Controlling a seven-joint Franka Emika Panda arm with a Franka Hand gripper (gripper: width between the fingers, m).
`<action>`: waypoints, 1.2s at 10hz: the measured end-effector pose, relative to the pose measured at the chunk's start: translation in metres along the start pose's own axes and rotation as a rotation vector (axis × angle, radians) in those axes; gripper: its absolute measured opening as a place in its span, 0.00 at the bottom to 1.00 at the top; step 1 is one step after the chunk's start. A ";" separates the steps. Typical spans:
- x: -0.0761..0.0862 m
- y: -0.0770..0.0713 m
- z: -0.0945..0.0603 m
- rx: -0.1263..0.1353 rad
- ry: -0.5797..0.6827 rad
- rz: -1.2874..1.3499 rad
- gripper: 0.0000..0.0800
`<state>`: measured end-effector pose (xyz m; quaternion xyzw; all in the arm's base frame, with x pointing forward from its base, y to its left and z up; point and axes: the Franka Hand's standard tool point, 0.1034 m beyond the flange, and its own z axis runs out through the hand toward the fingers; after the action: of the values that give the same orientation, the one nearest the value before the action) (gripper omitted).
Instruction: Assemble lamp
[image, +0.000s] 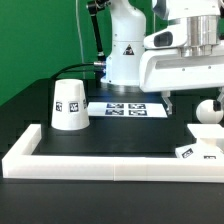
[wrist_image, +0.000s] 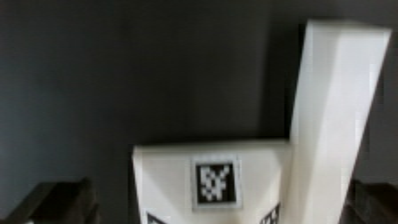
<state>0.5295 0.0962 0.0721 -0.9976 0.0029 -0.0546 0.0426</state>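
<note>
Now I see my gripper (wrist_image: 214, 205) with fingers (wrist_image: 63, 196) spread wide apart, holding nothing. The base block (wrist_image: 210, 158) sits just beside the white rail (wrist_image: 338, 110).

The base block (image: 199, 151) runs past the exterior view's right edge; my wrist view cuts off part of it, and its tags are blurred.

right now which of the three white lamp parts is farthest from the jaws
the cone shade: it stands alone at the exterior view's left, while the bulb and base block sit at the right, near the jaws
</note>
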 end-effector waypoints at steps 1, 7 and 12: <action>-0.013 -0.002 -0.003 -0.003 -0.011 0.020 0.87; -0.036 -0.007 0.001 0.002 -0.035 0.077 0.87; -0.075 -0.020 0.000 -0.018 -0.072 0.333 0.87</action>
<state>0.4546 0.1174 0.0656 -0.9849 0.1674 -0.0111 0.0421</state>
